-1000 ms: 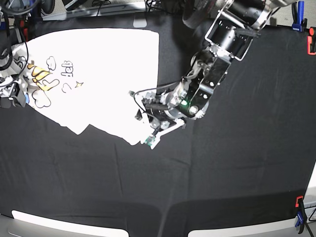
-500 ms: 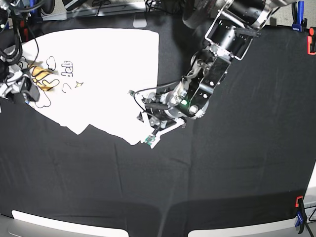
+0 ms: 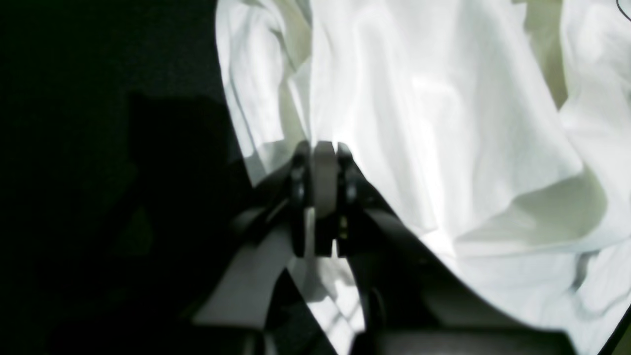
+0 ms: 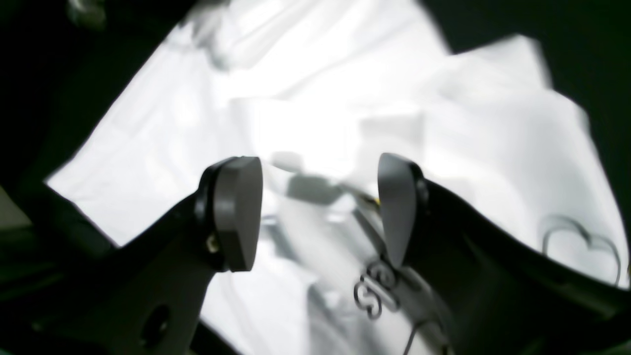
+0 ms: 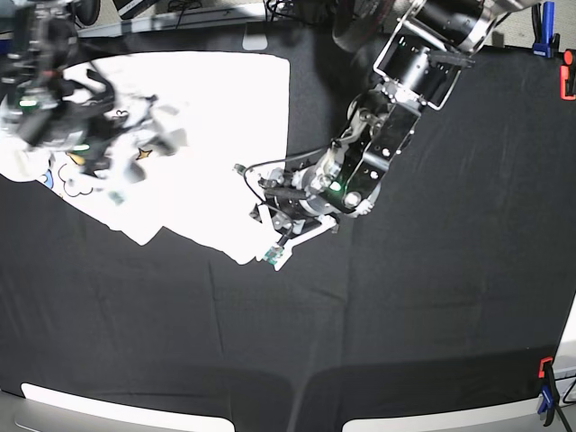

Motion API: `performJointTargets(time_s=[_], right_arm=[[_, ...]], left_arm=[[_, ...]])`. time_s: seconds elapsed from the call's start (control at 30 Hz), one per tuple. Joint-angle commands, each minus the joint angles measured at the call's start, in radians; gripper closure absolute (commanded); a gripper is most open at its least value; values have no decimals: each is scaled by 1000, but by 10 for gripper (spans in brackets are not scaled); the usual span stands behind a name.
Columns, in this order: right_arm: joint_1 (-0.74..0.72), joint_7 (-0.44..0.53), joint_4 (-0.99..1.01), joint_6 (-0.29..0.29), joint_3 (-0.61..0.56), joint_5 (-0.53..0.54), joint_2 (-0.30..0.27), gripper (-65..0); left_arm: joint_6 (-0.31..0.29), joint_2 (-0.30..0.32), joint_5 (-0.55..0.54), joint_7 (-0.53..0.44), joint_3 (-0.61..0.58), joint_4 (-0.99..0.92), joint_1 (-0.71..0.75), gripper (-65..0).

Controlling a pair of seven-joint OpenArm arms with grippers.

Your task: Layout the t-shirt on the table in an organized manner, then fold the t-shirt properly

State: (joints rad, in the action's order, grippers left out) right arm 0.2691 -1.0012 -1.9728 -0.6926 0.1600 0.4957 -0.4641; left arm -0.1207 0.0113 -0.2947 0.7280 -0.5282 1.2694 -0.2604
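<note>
The white t-shirt (image 5: 216, 117) lies spread at the table's (image 5: 405, 315) back left, and part of its print shows by the left edge. My left gripper (image 5: 274, 255) sits at the shirt's lower right corner. In the left wrist view this gripper (image 3: 323, 148) is shut, pinching the t-shirt (image 3: 443, 123) at its edge, with rumpled folds beyond. My right gripper (image 5: 144, 148), blurred, hovers over the printed area. In the right wrist view it (image 4: 315, 207) stands open above the t-shirt (image 4: 320, 74), with nothing between its pads and outlined print below.
Orange and blue clamps (image 5: 567, 81) (image 5: 545, 396) grip the table's right edge. Pale panels (image 5: 126, 409) run along the front edge. Cables and gear lie beyond the back edge (image 5: 198, 13). My left arm (image 5: 405, 81) reaches in from the back right.
My right arm has swung from the left edge rightward over the shirt's print. The left arm has stayed at the shirt's lower right corner.
</note>
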Motion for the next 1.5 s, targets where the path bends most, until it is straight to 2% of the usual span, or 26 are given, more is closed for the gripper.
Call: performJointTargets(time_s=[0.0,0.13,0.27,0.43,0.57,0.77,0.83,0.9,0.97,1.0,1.07,1.17,1.23,1.37,1.47], right_arm=[[-9,74,-17,-6,-39,-48,-15,-355],[-9,225,-17,-6,-226,-340,-15,-355],[-9,255,-17,-6,-361,-529,-15,-355],[-9,283,-17,182,-430,-682,-15,-355],[-9,271,-17,277,-428,-752,-16,-355],[-8,242,-12,283,-428,-694,-15,-355],[-6,221,-11,309,-428,-695,-15,-337],[-6,204,-11,361,-428,-706,-15,-232],[-6,195,-11,409,-428,-732,-15,-38],[-6,195,-11,433,-428,-756,-15,0],[-6,200,-11,492,-428,-835,-15,0],[-9,204,-11,586,-428,-968,-16,0],[-9,204,-11,626,-418,-1023,-16,0],[-14,204,-11,642,-363,-1027,-15,0],[-29,204,-11,642,-294,-1011,-15,0]], left_arm=[[-7,-11,-8,-22,3,17,-23,0],[-7,-11,-8,-22,3,17,-23,0],[-7,-11,-8,-22,3,17,-23,0],[-7,-11,-9,-22,3,17,-22,0],[-7,-11,-9,-22,3,17,-22,0],[-7,-11,-8,-21,3,17,-23,0],[-8,-11,-8,-18,3,17,-22,0],[-8,-11,-8,-18,3,17,-22,0],[-8,-11,29,-19,3,17,-23,0],[-7,-11,63,-18,3,17,-23,0],[12,-10,124,-18,4,17,-23,0],[79,-7,180,-12,5,23,-23,0],[84,-8,217,7,6,32,-23,0],[93,2,276,33,6,86,-23,0],[161,35,348,69,6,179,-23,0]])
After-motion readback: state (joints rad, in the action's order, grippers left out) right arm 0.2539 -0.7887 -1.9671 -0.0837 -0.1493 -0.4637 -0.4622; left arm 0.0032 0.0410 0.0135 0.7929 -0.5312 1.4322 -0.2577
